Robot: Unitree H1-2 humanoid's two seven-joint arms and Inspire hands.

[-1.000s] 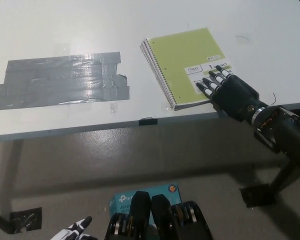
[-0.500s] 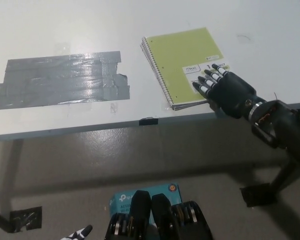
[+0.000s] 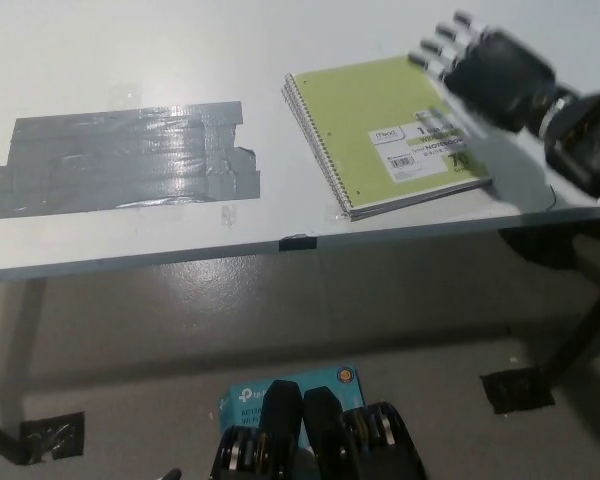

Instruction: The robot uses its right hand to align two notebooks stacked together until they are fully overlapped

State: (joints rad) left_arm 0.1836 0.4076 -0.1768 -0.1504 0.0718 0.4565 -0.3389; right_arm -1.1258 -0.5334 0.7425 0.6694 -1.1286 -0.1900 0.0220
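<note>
White surface (image 3: 130, 60) carries grey tape patch (image 3: 125, 158) at left and green notebooks (image 3: 385, 132) stacked near its front edge. Right hand (image 3: 490, 62) hovers blurred above their far right corner, fingers spread, holding nothing.

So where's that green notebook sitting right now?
In the head view the green notebook lies right of centre on the white table, near its front edge, right of the grey tape patch; the black right hand hovers over its far right corner.
</note>
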